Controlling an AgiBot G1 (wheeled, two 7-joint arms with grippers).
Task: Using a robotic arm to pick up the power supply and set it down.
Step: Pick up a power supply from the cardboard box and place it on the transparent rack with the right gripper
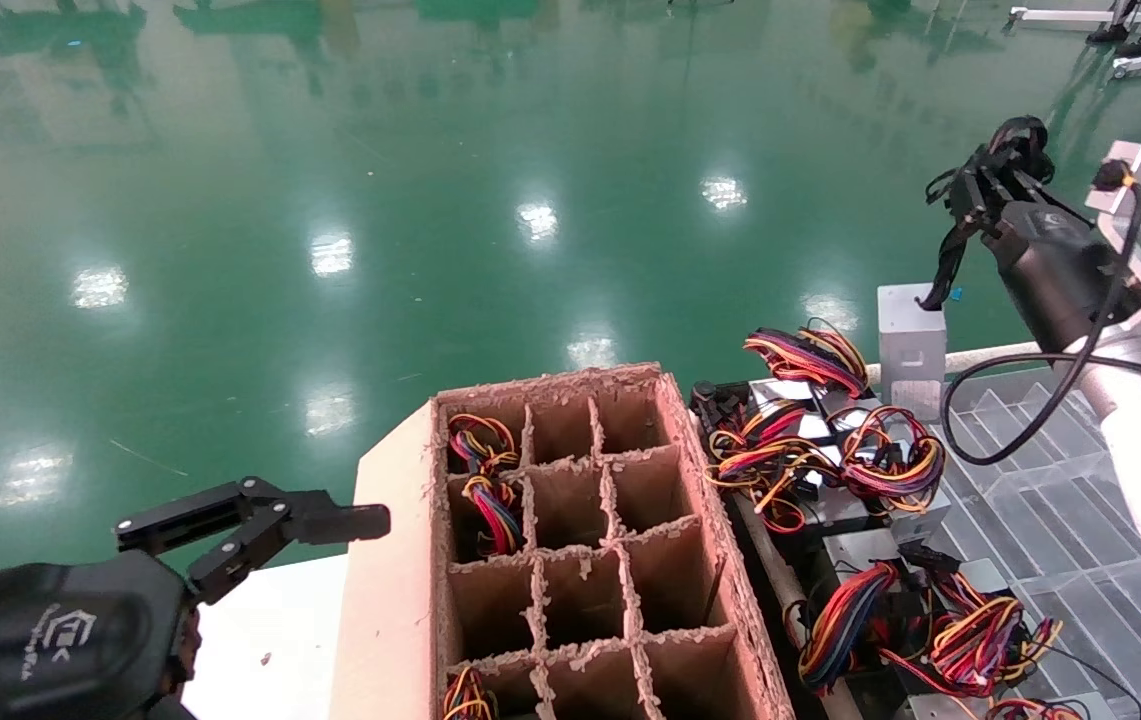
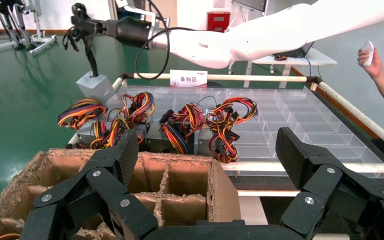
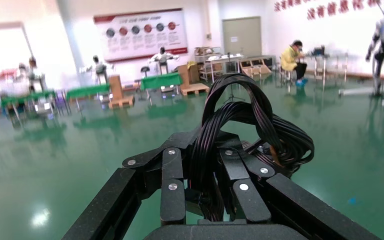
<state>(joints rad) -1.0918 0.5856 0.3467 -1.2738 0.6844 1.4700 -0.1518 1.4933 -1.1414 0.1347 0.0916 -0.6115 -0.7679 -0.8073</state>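
Observation:
My right gripper (image 1: 982,185) is raised at the far right, shut on the bundle of all-black cables (image 3: 240,115) of the power supply. The plain grey box of the power supply (image 1: 910,335) hangs below it on those cables, at the far corner of the tray. I cannot tell whether the box touches the rail there. The left wrist view shows the same box (image 2: 96,85) under the right gripper (image 2: 80,30). My left gripper (image 1: 330,525) is low at the left, beside the carton. It is open (image 2: 207,150) and holds nothing.
A cardboard carton (image 1: 390,560) with divider cells stands in the middle; some cells hold coloured wires. Silver boxes with red-yellow-orange wire bundles (image 1: 830,450) lie on a clear compartment tray (image 1: 1050,480) framed by white tubes. A person's hand (image 2: 375,60) is beyond the tray.

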